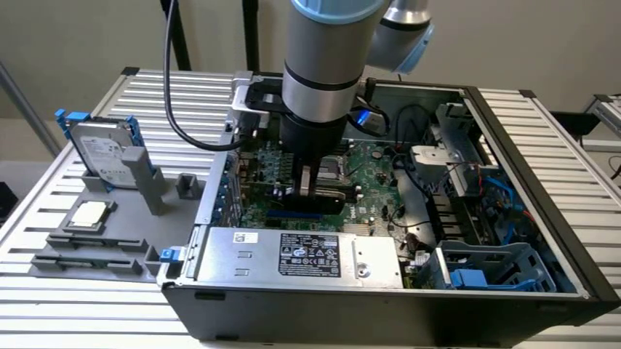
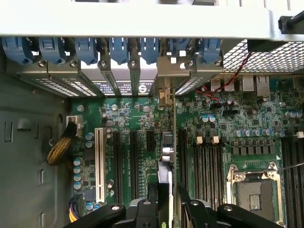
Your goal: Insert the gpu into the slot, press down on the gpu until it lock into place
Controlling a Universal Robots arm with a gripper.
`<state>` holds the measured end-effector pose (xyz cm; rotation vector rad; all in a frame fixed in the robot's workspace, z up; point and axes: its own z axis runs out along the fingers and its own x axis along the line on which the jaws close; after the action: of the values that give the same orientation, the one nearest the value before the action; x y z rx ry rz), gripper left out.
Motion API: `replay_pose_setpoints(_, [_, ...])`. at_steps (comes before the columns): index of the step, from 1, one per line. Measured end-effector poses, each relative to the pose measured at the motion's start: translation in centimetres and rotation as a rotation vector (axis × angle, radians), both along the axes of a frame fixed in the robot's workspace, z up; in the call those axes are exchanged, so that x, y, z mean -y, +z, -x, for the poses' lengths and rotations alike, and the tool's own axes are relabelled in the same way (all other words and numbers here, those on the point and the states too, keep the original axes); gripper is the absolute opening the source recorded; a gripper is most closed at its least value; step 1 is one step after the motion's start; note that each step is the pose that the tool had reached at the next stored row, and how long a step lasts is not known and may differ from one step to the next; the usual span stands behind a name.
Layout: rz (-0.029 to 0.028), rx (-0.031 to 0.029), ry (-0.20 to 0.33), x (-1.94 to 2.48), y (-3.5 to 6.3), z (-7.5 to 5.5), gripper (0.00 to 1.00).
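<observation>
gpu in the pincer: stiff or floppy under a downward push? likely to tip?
Probably stiff: the gpu is a flat, shrouded card, so little flex. Standing on its thin edge in the pincer, it could tilt if pushed off-centre. Looks small, so likely light.

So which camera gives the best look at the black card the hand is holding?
The exterior view: the gpu shows its flat black side, gripped by the hand at the blue slot. The wrist view catches the gpu edge-on, a thin strip.
</observation>
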<state>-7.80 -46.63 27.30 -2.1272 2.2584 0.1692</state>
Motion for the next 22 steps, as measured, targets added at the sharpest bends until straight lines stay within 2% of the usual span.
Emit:
replay_pose_setpoints(10, [0.0016,-0.0005,0.001,-0.11,-0.10,0.08,0.26])
replay_pose_setpoints(16, [0.0049,-0.0042,0.001,-0.11,-0.29,0.11,0.26])
replay_pose_setpoints(22, [0.0051,-0.0054,0.005,-0.14,-0.44,0.14,0.26])
